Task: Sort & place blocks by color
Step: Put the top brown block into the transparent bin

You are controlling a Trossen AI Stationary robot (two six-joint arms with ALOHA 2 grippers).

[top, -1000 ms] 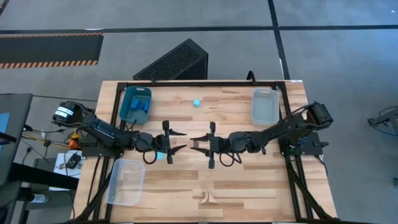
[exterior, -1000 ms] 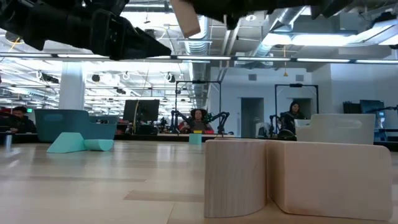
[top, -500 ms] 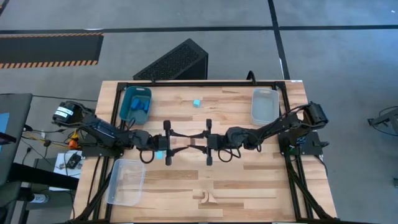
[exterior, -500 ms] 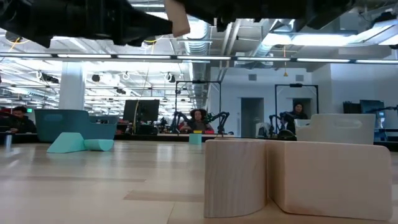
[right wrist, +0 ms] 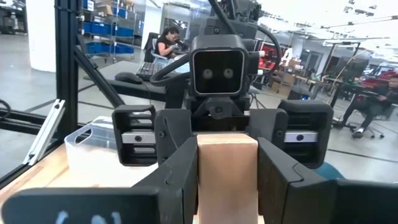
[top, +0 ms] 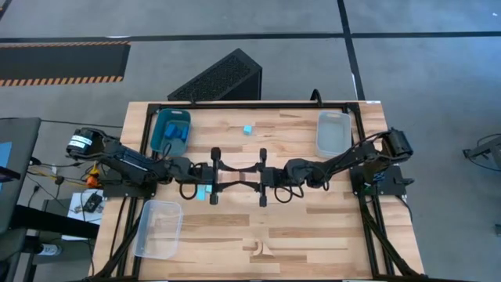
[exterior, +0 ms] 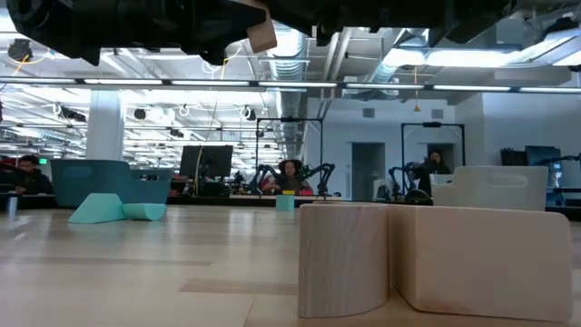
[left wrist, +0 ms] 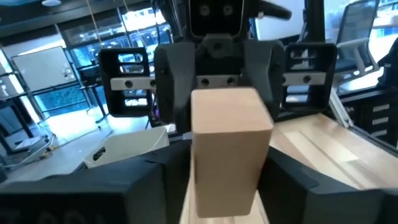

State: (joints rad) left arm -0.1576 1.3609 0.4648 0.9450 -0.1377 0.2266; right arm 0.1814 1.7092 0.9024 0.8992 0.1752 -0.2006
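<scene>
A pale wood block [left wrist: 229, 140] is up in the air over the table's middle, between my two grippers, which face each other. It also shows in the right wrist view [right wrist: 227, 171] and the low view [exterior: 262, 36]. My right gripper [top: 244, 174] is shut on it. My left gripper [top: 232, 174] is open, with its fingers standing on either side of the same block. A turquoise block [top: 247, 129] lies on the table farther back. Another turquoise block [top: 202, 193] lies under my left arm. My right gripper pinches the wood block's two opposite side faces [right wrist: 205, 177] between its two fingers. The fingers come level from the table's right side. The block is lifted clear of the table. I cannot tell whether my left gripper's fingers [left wrist: 155, 193] touch the block.
A teal tray [top: 160, 117] with blue blocks stands at the far left, a clear tray [top: 333, 119] at the far right, and another clear tray [top: 159, 235] at the near left. Pale wood blocks [top: 257, 249] lie near the front edge and loom large in the low view [exterior: 427, 259].
My right gripper has held the wood block near the table's middle. My left gripper has gone toward the table's right until its open fingers flank the block. The block stays clear of the table.
</scene>
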